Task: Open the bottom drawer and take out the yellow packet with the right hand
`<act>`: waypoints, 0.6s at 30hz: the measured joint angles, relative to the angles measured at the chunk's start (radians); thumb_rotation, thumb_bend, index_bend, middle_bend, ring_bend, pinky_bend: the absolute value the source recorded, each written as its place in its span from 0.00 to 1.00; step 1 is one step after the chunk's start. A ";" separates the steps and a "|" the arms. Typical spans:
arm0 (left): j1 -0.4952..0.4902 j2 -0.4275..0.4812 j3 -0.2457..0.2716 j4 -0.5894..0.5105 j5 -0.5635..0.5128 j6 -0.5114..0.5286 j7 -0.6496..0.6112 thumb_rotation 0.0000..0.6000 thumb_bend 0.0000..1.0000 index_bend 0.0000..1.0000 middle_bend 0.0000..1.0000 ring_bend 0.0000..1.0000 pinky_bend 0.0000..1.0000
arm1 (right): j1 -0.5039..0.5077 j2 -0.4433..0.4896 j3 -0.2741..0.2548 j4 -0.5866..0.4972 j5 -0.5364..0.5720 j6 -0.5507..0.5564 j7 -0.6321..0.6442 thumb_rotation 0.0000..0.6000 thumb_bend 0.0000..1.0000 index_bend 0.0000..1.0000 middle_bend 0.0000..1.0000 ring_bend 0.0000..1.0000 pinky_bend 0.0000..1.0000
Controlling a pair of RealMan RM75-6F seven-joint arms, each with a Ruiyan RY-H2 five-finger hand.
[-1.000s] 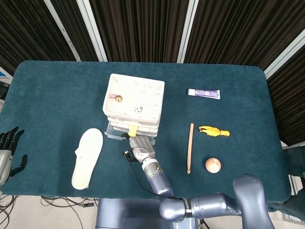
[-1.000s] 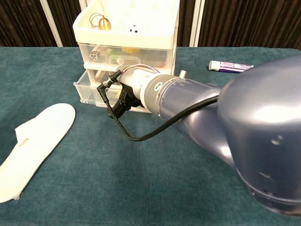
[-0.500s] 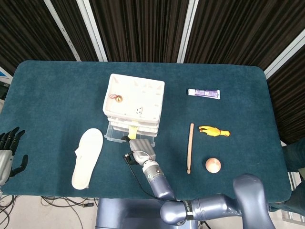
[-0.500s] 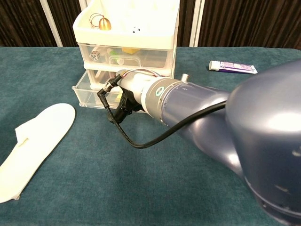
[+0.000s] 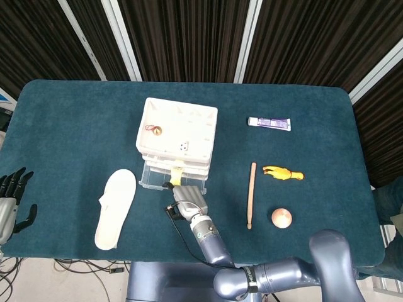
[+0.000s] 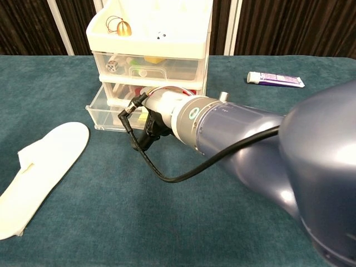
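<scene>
At the near left corner of the table [image 5: 75, 113], the left hand [image 5: 11, 198] hangs just inside the edge with its dark fingers spread and nothing in them. On the cloth to its right lies a white insole [image 5: 116, 208], long axis running near to far. The right arm [image 5: 208, 238] reaches in from the near edge, and the right hand [image 5: 187, 198] sits at the front of the bottom drawer [image 6: 108, 114], which stands pulled out toward the near side. A yellow packet [image 5: 176, 178] shows at the hand's fingertips, over the open drawer; it looks pinched there, though the chest view hides the fingers behind the wrist, so I cannot tell the grip for certain. Right of the arm, a small ball [image 5: 281, 218] lies near the front edge, with a wooden stick [image 5: 252, 194] beside it and a yellow toy figure [image 5: 283, 172] just beyond. The white drawer unit [image 5: 178, 132] stands mid-table, its top tray holding a small gold bell [image 6: 123, 26]. Far right lies a tube [image 5: 269, 123].
</scene>
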 measured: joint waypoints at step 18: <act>0.000 0.000 0.000 0.000 -0.002 -0.001 0.001 1.00 0.46 0.05 0.00 0.00 0.00 | 0.002 -0.002 0.004 -0.024 0.013 0.013 -0.012 1.00 0.52 0.23 0.91 1.00 1.00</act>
